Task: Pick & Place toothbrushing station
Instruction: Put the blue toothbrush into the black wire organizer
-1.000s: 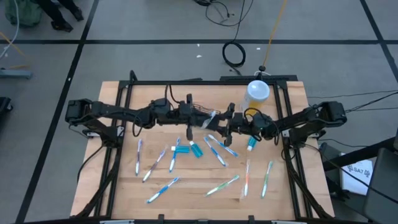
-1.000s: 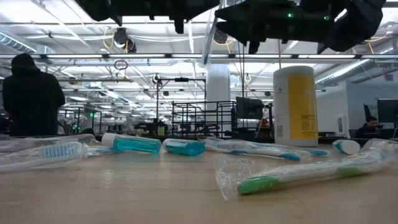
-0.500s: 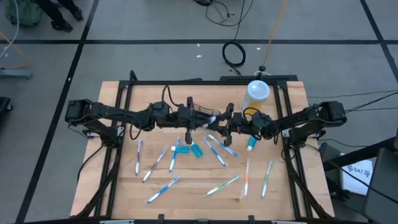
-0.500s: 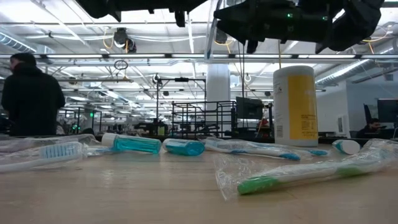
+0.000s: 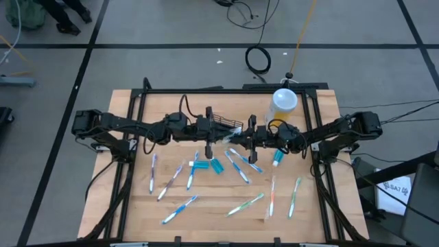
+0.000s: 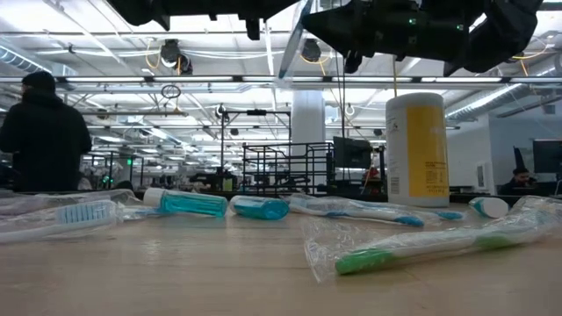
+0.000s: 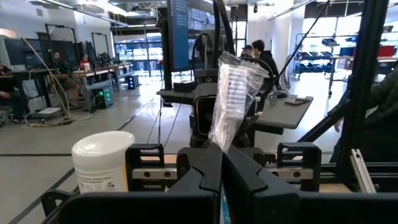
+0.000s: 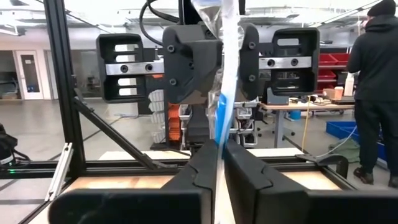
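High view: the toothbrushing station stands on the bench a little toward 12 o'clock from the bench's middle, just at 11 o'clock of the point where the two arms meet. It is upright and nothing grips it. The yellow bottle stands off at its 2 o'clock, and loose toothbrushes and small tubes lie spread from 4 to 8 o'clock of it.

Both tools are busy elsewhere. The left tool is pressed together on a wrapped toothbrush, and the right tool pinches the same wrapper from the opposite side, above the bench.

We judge the station to be light and stiff: thin black wire, open compartments, and we cannot tell whether anything is inside. It should not crush or bend under the pads, but bare round wire gives little surface and may slip or twist in a pinch. Being light, it could also skate or tip if nudged.

We would take hold on the top rim wire or an inner divider near the middle of its long side, one finger inside a compartment and one outside, so it hangs level. A grip at one end would likely let it swing. First, one tool has to let go of the toothbrush.
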Controlling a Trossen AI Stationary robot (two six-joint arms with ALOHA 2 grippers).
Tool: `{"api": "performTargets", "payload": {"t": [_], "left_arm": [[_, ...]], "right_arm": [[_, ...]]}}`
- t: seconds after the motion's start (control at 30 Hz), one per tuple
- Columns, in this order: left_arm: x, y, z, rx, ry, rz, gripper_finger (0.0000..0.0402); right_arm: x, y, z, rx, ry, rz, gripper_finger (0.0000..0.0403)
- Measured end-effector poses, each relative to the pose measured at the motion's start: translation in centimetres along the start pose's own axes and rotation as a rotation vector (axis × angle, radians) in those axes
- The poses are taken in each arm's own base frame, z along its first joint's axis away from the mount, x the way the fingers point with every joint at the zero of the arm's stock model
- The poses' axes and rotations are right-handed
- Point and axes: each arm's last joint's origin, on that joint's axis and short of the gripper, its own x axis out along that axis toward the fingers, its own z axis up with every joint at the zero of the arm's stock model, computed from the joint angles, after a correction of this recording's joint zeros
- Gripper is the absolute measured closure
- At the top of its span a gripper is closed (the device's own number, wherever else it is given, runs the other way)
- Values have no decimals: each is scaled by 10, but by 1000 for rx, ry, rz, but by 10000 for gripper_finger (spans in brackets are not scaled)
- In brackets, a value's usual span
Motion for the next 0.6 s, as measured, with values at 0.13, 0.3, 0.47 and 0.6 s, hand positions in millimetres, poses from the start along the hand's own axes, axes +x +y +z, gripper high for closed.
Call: {"api": "performTargets", "payload": {"t": [0.13, 0.3, 0.47, 0.6], "left_arm": [[0, 0, -2, 0, 20, 1, 373], [0, 4, -7, 33, 73, 6, 341], [-1, 7, -12, 18, 128, 16, 290], [-1, 7, -16, 47, 216, 11, 250]], "right_arm": [[0, 0, -1, 0, 8, -3, 397], [0, -1, -2, 0, 18, -8, 398], [-1, -3, -5, -10, 60, -59, 402], [-4, -6, -3, -6, 107, -74, 401]]}}
